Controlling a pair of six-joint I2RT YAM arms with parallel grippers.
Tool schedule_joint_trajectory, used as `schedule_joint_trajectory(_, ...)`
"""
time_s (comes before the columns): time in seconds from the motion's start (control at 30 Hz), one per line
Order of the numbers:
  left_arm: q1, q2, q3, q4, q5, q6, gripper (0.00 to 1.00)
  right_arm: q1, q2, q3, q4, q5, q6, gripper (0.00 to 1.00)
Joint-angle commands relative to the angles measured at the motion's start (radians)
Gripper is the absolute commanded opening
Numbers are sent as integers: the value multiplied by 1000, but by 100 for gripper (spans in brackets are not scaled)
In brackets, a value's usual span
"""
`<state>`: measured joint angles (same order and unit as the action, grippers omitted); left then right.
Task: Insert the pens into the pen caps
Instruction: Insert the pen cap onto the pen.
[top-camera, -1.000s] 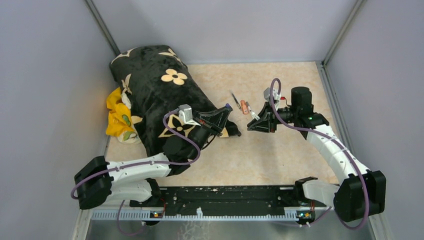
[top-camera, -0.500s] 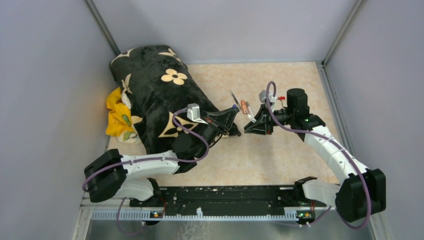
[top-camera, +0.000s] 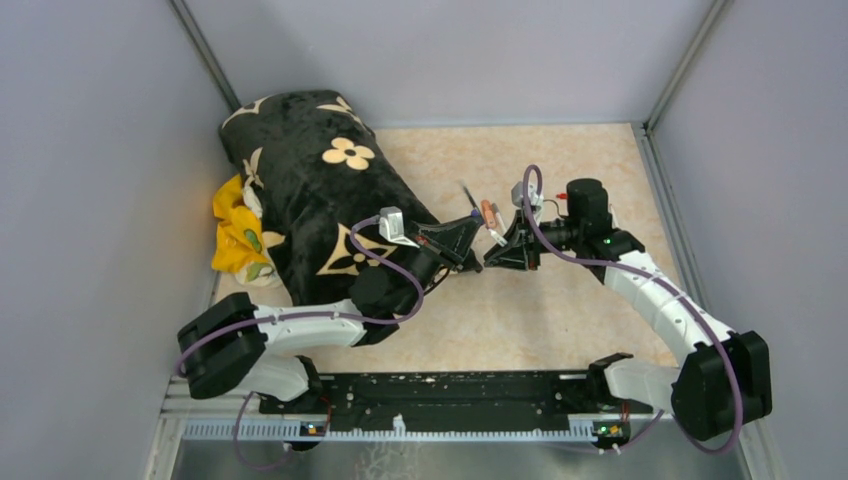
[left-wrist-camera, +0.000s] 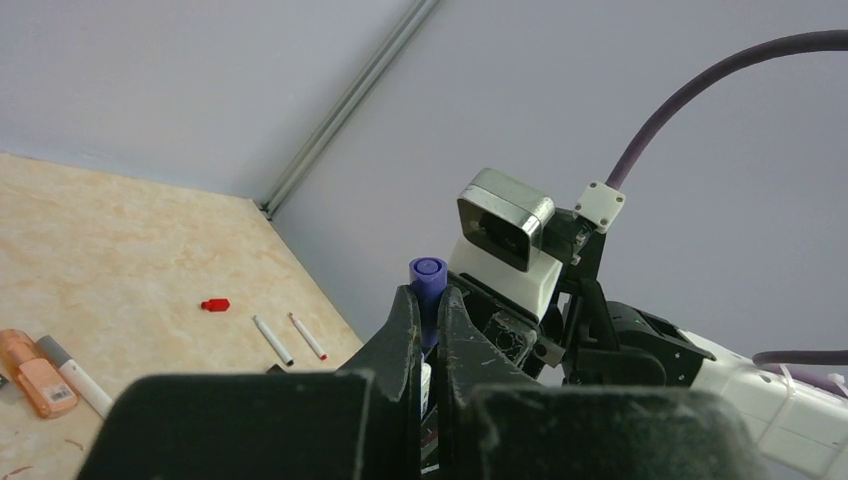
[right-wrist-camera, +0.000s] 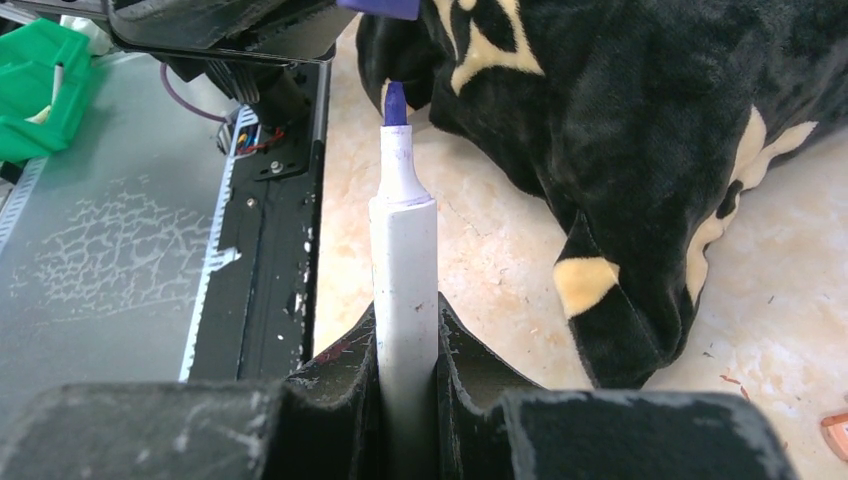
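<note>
My right gripper (right-wrist-camera: 405, 335) is clamped on the barrel of a white marker (right-wrist-camera: 404, 250), low on its body so that the neck and purple tip (right-wrist-camera: 395, 103) stick out bare in front of the jaws. My left gripper (left-wrist-camera: 428, 302) is pinched on a purple cap (left-wrist-camera: 428, 278); I judge its open mouth faces the other arm, the closed end being what the left wrist camera sees. From above, the two meet nose to nose over the table (top-camera: 560, 300), and the tip sits just short of the cap, roughly lined up but not yet in, as far as I can tell. Holding both in the air lets me push along one axis. Counting: one marker and one cap in hand. On the table are one orange marker (left-wrist-camera: 30, 372), one pale pen with a grey end (left-wrist-camera: 75, 375) beside it, two thin white sticks (left-wrist-camera: 272, 340) and one red cap (left-wrist-camera: 214, 304) near them. The overhead view also shows one thin dark pen (top-camera: 466, 193). A black flowered blanket (top-camera: 310, 190) lies to the left.
</note>
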<state>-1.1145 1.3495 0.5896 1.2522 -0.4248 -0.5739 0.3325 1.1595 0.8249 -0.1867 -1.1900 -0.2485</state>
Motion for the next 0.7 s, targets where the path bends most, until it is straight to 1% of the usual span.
schedule_joint_trajectory(0.0,4,15,24,64,20,-24,0,13,3,5,33,4,8,0)
schedule_joint_trajectory(0.67,4,54,16,82,17,-57,0,14,3,6,43,-14,25,0)
